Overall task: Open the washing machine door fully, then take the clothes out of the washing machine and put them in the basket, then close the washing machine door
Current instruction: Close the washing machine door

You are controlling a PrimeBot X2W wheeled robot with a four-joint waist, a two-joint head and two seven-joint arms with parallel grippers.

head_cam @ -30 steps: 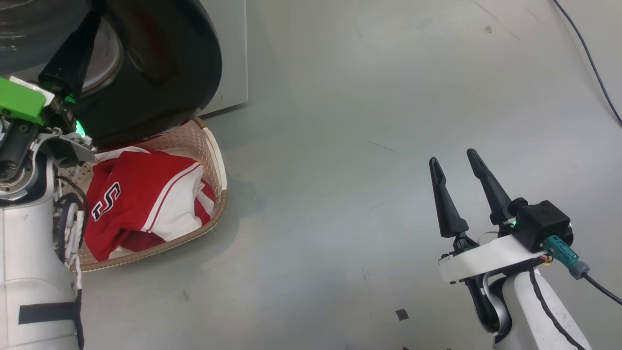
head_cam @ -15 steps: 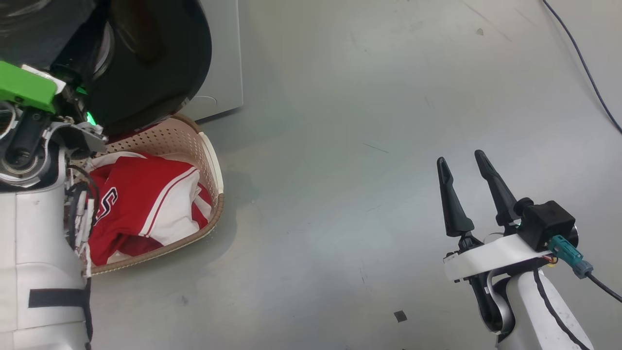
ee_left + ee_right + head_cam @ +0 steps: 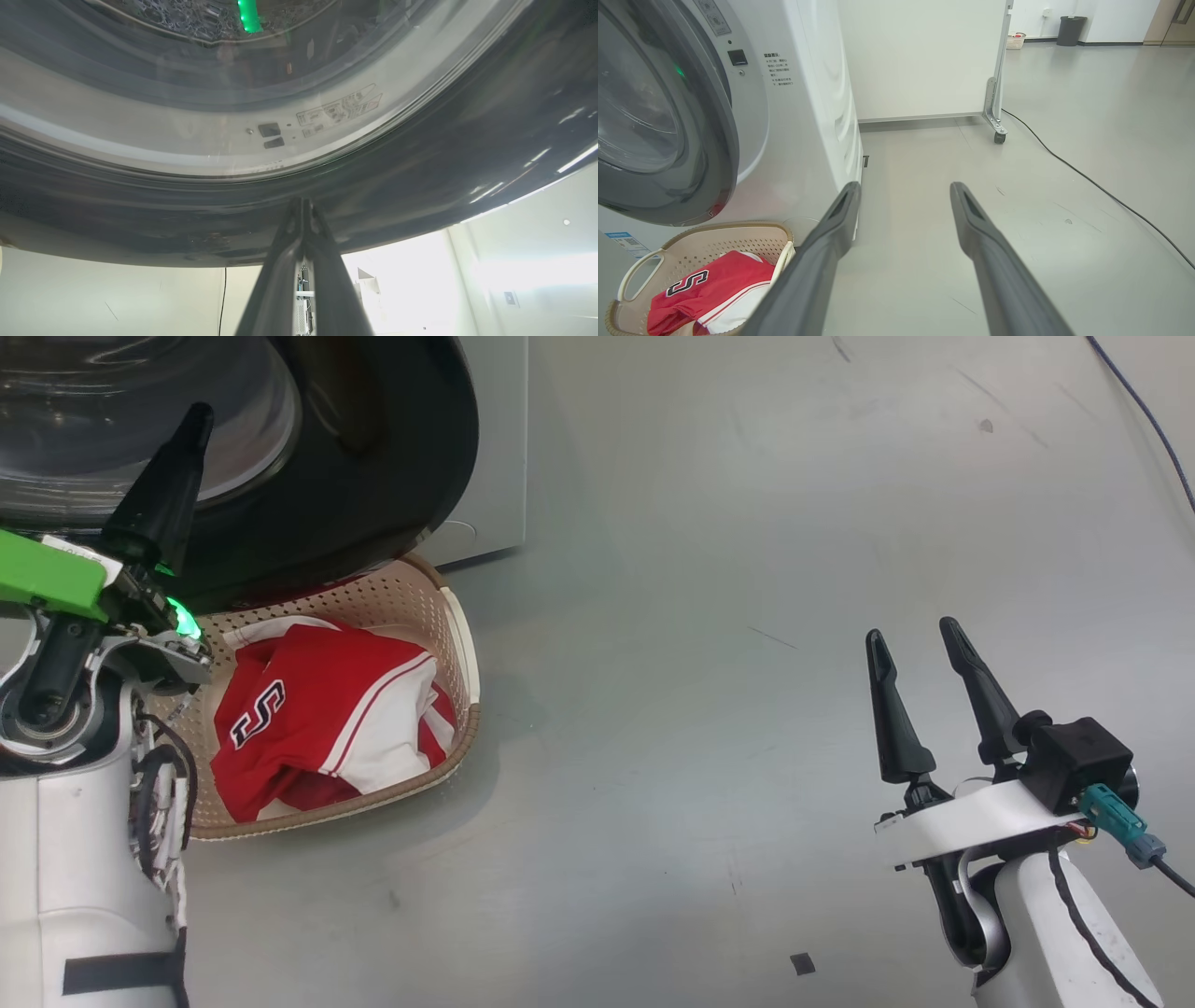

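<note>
Left gripper: at the far left, its two dark fingers pressed together with nothing between them. They point level at the door. In the left wrist view the joined tips lie over the black rim, but I cannot tell whether they touch it.
Washing machine door: stands swung out from the machine's front, not shut flat. Its glossy black rim curves across above the gripper, and its lower edge overhangs the back end of the basket.
Glass bowl: clear and bulging, set in the centre of the door.
Basket: on the floor just below the door and close against the machine's front. It is cream and perforated, with a brown rim and white handles.
Clothes: lying crumpled inside the basket, red with white stripes, the dark "S" emblem facing up.
Washing machine: a white body, with a small blue sticker low at the front corner.
Floor: smooth grey, scuffed in places.
Right gripper: well apart from the basket, over bare floor, its fingers spread wide and holding nothing.
Cable: dark, trailing across the floor at the far right.
</note>
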